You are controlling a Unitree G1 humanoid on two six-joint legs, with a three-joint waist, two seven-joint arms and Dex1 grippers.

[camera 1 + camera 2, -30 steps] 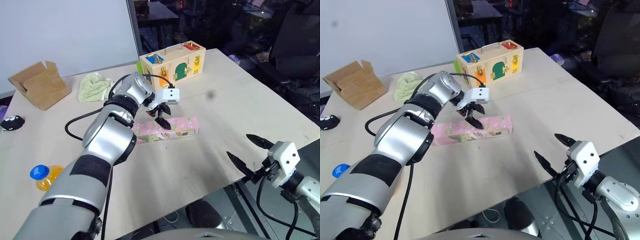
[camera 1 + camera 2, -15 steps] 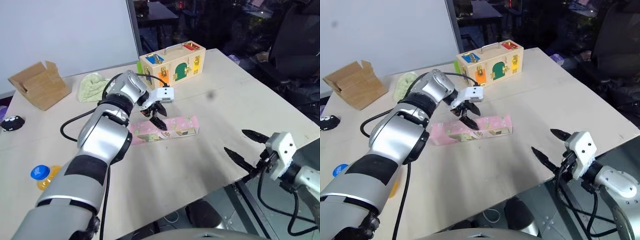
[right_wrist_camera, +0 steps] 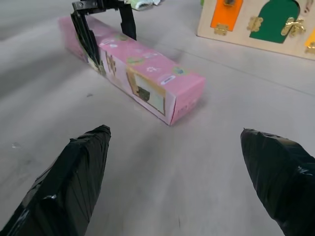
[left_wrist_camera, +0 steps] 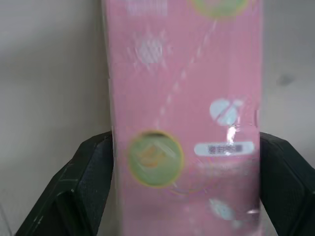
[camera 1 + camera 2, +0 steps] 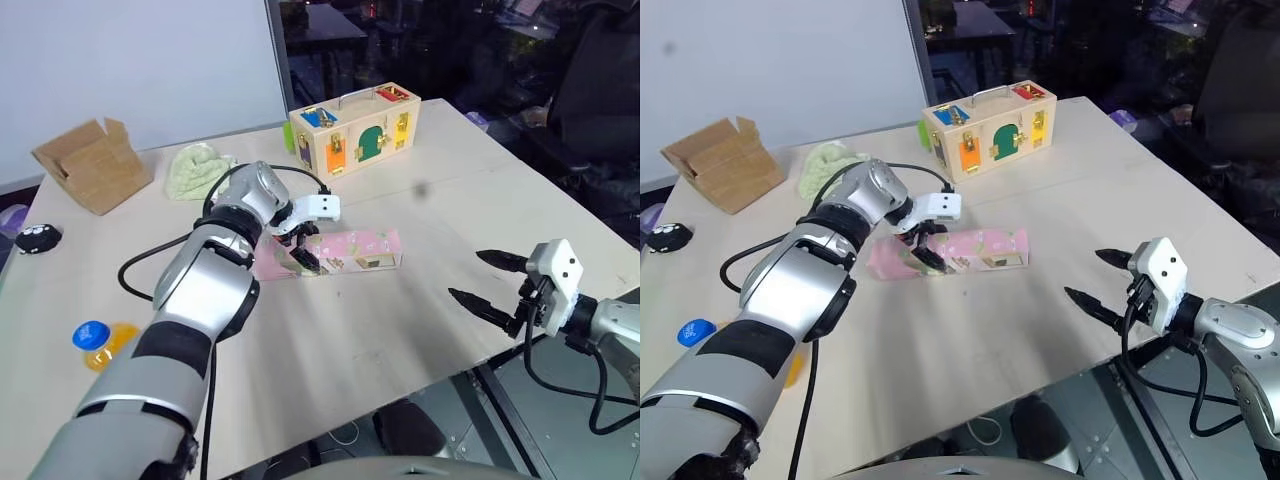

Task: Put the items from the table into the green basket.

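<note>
A long pink carton (image 5: 358,250) lies flat on the pale table (image 5: 400,330), near its middle. My left gripper (image 5: 298,250) points down at the carton's left part, open. Its two black fingers (image 4: 93,167) stand one on each side of the carton (image 4: 182,73). The right wrist view shows the same straddle (image 3: 103,24) at the far end of the carton (image 3: 142,69). The small orange bottle (image 5: 100,343) with a blue cap lies at the table's left front. My right gripper (image 5: 468,276) hovers open and empty over the right front edge. The green basket is out of view.
A wooden latch box (image 5: 355,128) with a handle stands behind the carton. A pale green cloth (image 5: 198,170) and a brown cardboard box (image 5: 90,165) sit at the back left. A small black object (image 5: 35,238) lies at the far left edge.
My left gripper has sunk and slid left along the carton, so its fingers now straddle it. My right gripper has come a little forward over the table edge. The camera has shifted slightly.
</note>
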